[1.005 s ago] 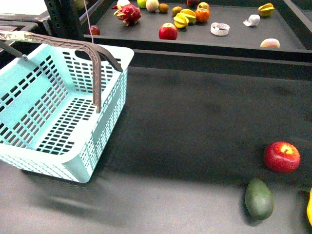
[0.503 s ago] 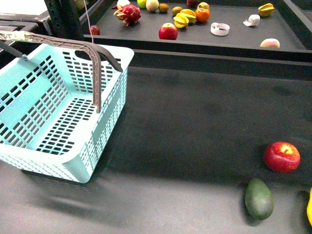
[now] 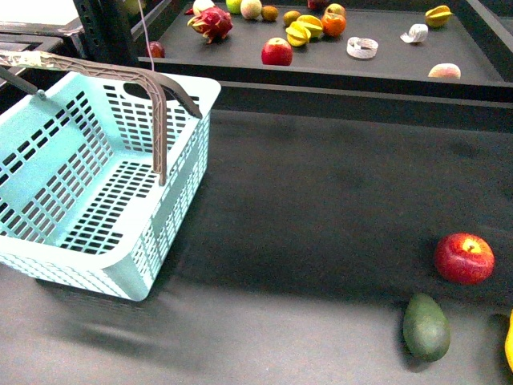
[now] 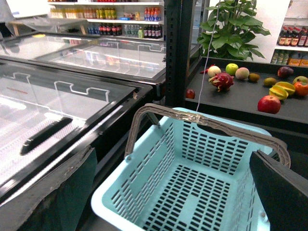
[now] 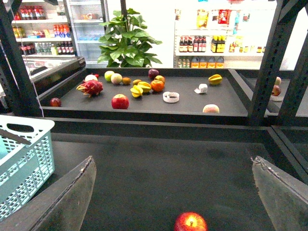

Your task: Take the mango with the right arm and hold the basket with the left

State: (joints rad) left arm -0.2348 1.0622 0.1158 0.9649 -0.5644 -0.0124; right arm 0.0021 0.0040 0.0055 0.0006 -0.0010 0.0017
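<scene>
Left gripper [image 4: 172,154] has its two fingers [image 4: 57,192] spread wide and grips nothing; it hangs above the basket [image 4: 144,192], looking down into its empty floor. Right gripper [image 5: 173,160] is likewise spread wide and empty, held over the table [image 5: 159,168] and facing the shelf [image 5: 144,108], with one apple [image 5: 190,222] on the table before it. Neither arm shows in the front view.

By count, the table [image 3: 321,200] bears one basket [image 3: 184,200], one apple [image 3: 463,258], one avocado [image 3: 426,326] and one mango [image 3: 509,341]. A second red apple [image 3: 276,52] lies on the shelf [image 3: 393,68] among other fruit.

Only a yellow-orange sliver of the mango shows, cut off by the right edge of the front view, just beside the avocado and near the apple, well apart from the basket. The basket is light turquoise with slotted sides, standing at the table's left, its grey-brown ribbed handle [image 3: 156,120] raised.
</scene>
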